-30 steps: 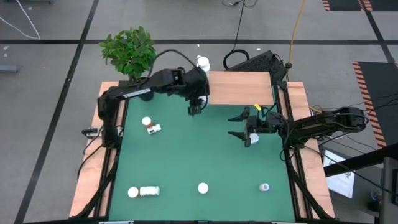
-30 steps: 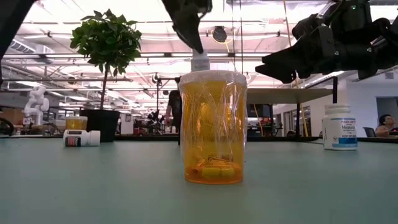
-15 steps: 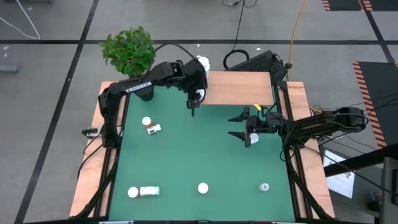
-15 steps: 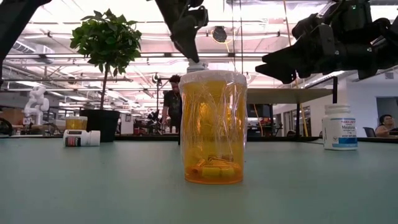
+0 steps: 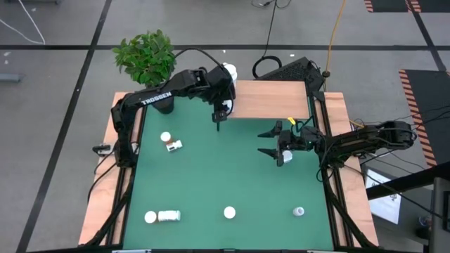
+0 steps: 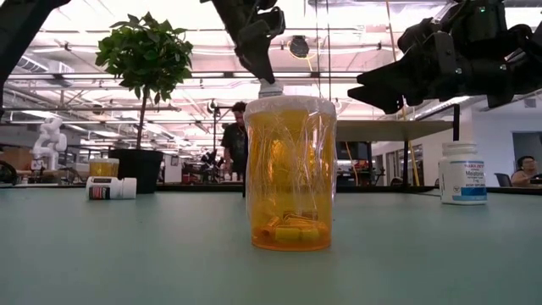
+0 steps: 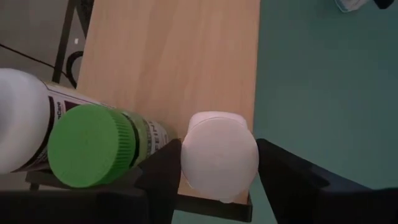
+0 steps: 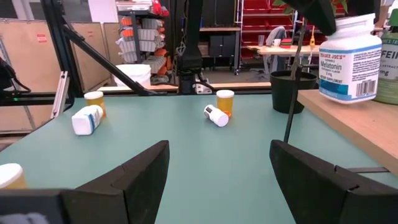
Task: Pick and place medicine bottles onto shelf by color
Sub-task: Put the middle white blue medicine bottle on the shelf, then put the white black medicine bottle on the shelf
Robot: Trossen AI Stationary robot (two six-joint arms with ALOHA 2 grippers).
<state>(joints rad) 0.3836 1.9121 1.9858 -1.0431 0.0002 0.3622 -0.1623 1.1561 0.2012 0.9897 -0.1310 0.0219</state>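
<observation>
right now the left gripper (image 7: 217, 163) brackets an upright white-capped bottle (image 7: 219, 155) on the shelf (image 7: 186, 56) corner beside a green-capped bottle (image 7: 90, 146), fingers loosely alongside it, the right gripper (image 5: 274, 143) waiting spread wide.

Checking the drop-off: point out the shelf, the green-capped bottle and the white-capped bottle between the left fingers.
shelf (image 7: 180, 68), left wrist view, bare board top.
green-capped bottle (image 7: 87, 146), left wrist view, cap.
white-capped bottle (image 7: 219, 155), left wrist view, cap top.
</observation>
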